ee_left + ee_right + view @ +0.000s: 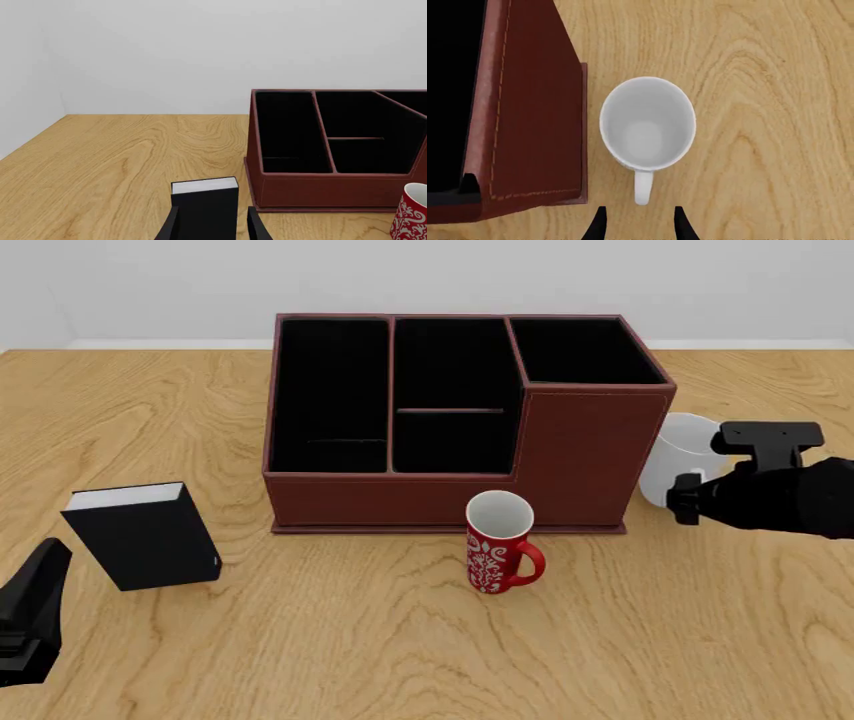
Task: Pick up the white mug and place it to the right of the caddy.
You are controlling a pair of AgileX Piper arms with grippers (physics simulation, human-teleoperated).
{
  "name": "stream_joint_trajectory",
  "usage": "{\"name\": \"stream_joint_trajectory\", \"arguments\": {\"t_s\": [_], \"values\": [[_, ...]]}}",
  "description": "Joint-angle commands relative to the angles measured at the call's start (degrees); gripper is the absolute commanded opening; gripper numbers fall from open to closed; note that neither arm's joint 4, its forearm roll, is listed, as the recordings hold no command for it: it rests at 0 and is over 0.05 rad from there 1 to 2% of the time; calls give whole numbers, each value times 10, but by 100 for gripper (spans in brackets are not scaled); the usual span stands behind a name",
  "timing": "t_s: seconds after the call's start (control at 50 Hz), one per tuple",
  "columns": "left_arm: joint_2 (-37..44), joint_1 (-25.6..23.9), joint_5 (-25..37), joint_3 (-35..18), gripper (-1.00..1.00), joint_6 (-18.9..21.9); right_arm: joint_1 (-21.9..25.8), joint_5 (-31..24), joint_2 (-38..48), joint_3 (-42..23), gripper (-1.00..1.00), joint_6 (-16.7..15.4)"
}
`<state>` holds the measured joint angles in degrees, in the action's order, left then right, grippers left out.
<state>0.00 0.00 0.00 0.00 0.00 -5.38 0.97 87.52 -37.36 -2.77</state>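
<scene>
Just to the right of the caddy [587, 455], the white mug [677, 458] stands upright on the wooden table [334, 640]. It looks placed. The right gripper [637, 223] is low, just in front of it, open and empty, and should next lift away. The mug is smooth and shiny; the caddy looks like leather.

The white mug [674, 462] is partly hidden by the right arm; the red mug [412, 214] is cut off in the left wrist view.
</scene>
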Motion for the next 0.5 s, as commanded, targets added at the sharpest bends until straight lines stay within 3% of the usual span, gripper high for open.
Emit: {"name": "stream_joint_trajectory", "arguments": {"t_s": [0.02, 0.5], "values": [[0, 0, 0, 0, 100, 0, 0, 0, -11, 8, 100, -3], [0, 0, 0, 0, 100, 0, 1, -12, -51, 23, 100, -4]]}}
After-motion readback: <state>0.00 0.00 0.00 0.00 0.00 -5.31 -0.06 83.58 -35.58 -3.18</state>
